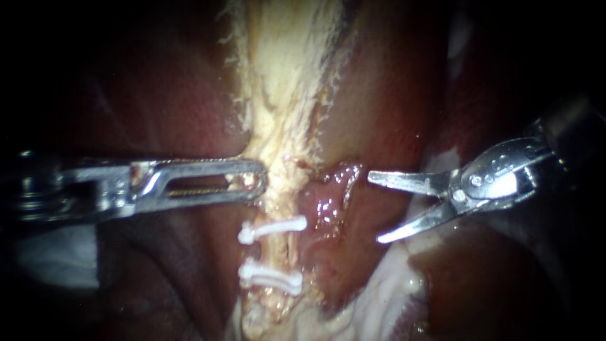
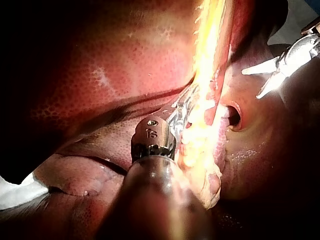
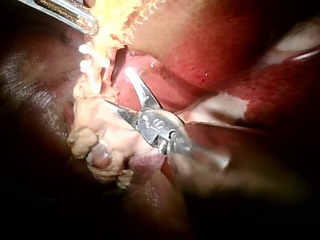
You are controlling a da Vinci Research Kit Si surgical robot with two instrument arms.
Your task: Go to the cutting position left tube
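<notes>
Your slim steel left instrument (image 1: 252,180) has its jaws clamped on the pale yellow stringy tube (image 1: 278,95), apparently tensioning it above 2 white plastic clips (image 1: 273,228). Your right bladed instrument (image 1: 375,208) hovers just beside it, blades open, holding nothing.

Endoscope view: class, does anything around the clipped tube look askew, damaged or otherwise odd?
The upper clip and lower clip on the pale tube are not parallel: they splay apart toward the view's right. The tube's edges look ragged and frayed. Nothing else stands out.
</notes>
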